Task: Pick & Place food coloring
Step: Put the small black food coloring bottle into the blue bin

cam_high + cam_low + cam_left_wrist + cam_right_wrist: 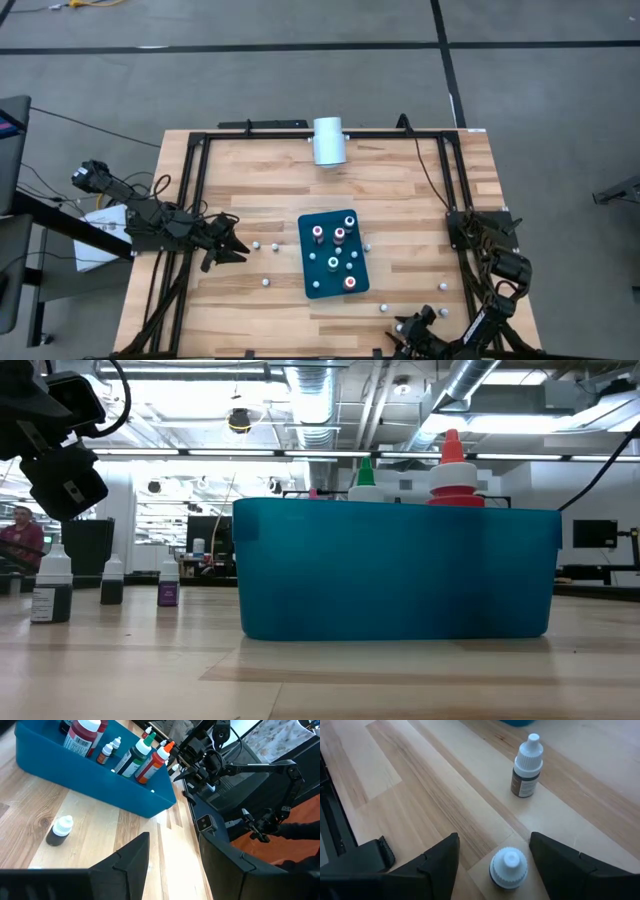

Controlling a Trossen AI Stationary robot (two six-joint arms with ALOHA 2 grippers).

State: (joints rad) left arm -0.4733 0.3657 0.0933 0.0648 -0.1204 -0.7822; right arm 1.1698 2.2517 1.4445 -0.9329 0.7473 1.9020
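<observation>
On the wooden table point(250, 180) the teal tray point(308, 275) holds several food coloring bottles point(339, 236) upright, others stand loose beside it, the left gripper point(232, 246) waits half open and empty, and the right gripper point(492, 862) stands wide open around a white-capped bottle point(508, 867), not closed on it.

From the low view I see only three tips, pink, green and red, above the teal tray point(400, 570); its wall hides the bottles' bodies. Overhead, the right gripper point(425, 325) sits half cut off at the frame's edge. Labels on the loose bottles point(52, 588) are unreadable.
</observation>
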